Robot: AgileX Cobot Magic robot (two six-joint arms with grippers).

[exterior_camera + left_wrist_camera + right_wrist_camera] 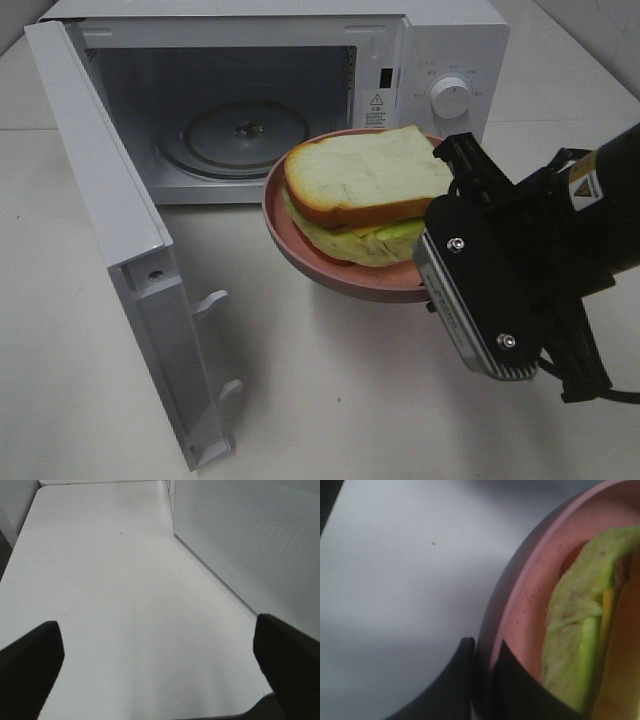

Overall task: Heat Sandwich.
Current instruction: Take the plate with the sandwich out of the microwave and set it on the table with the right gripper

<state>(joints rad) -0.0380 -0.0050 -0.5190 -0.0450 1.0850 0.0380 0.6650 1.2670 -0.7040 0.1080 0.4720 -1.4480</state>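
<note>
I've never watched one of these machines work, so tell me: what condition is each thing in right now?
Microwave door: swung wide open.
Microwave: glass tray inside bare.
Sandwich: whole, lying on the plate.
Plate: held up off the table by its rim, outside the microwave.
Right gripper: shut on the plate's rim.
Left gripper: open, holding nothing.
</note>
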